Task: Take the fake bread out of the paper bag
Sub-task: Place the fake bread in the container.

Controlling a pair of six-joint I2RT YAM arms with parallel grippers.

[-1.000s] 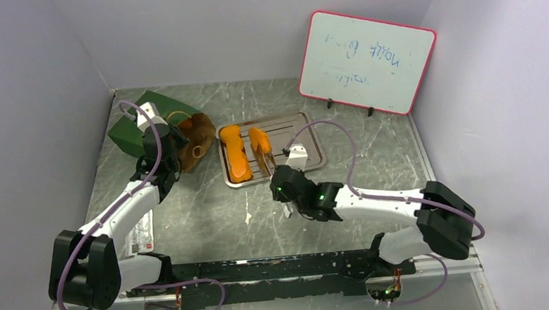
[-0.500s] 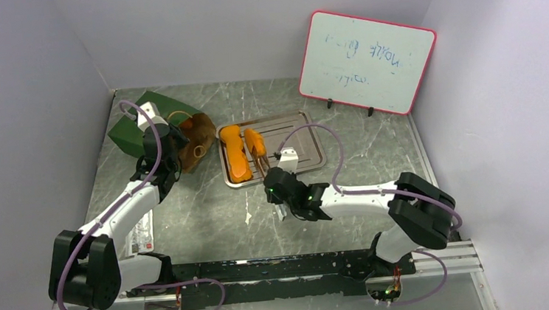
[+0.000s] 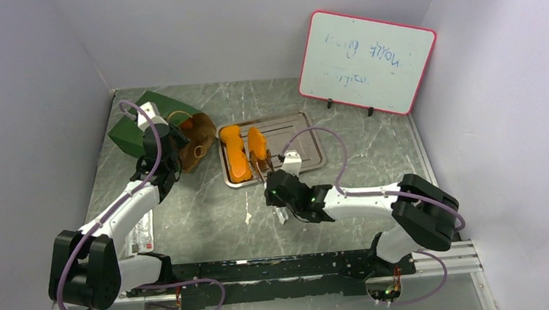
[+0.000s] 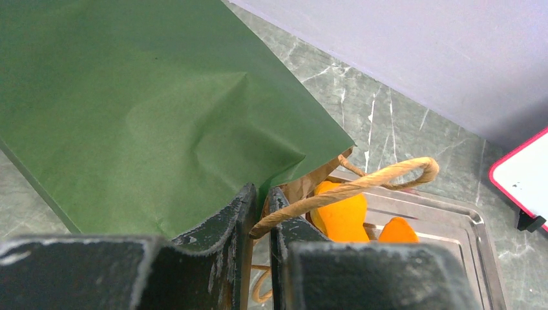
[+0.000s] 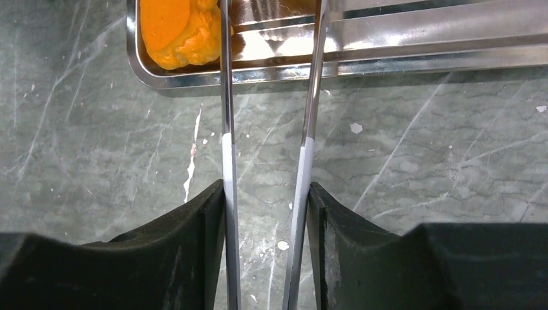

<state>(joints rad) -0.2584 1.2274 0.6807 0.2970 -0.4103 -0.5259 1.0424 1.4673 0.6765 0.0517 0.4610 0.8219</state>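
The dark green paper bag (image 3: 138, 126) (image 4: 148, 103) lies on its side at the back left, its brown mouth (image 3: 198, 140) facing the tray. My left gripper (image 3: 166, 146) (image 4: 262, 197) is shut on the bag's rim beside a tan cord handle (image 4: 375, 179). Two orange fake breads (image 3: 234, 154) (image 3: 257, 141) lie on the silver tray (image 3: 302, 144). My right gripper (image 3: 276, 181) (image 5: 266, 194) is partly open around the metal tongs (image 5: 225, 123), whose arms stand spread and reach over the tray's near rim (image 5: 400, 64) beside a bread (image 5: 173, 27). I cannot tell what is inside the bag.
A pink-framed whiteboard (image 3: 366, 62) stands at the back right. A flat printed packet (image 3: 142, 238) lies beside the left arm. Grey walls close in the table on three sides.
The right arm moved down by the tray's near edge. Its jaws widened and the tongs' arms spread apart, leaving the second bread lying on the tray. The left arm stayed still.
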